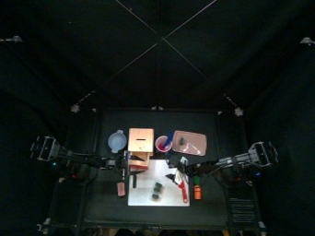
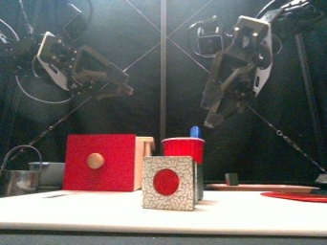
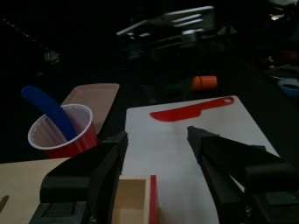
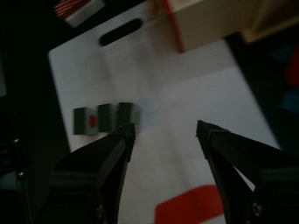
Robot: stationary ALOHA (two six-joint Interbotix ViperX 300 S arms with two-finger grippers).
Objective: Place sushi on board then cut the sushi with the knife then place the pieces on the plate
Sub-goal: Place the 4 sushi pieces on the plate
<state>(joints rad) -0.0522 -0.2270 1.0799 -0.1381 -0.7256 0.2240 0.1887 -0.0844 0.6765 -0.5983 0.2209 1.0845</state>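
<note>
Peeking over sushi roll (image 2: 170, 184), red cup (image 2: 183, 149)

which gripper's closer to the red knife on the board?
Right. The right gripper hangs over the white board with the red knife close by its jaws; the left gripper sits across the board, by the open drawer.
</note>
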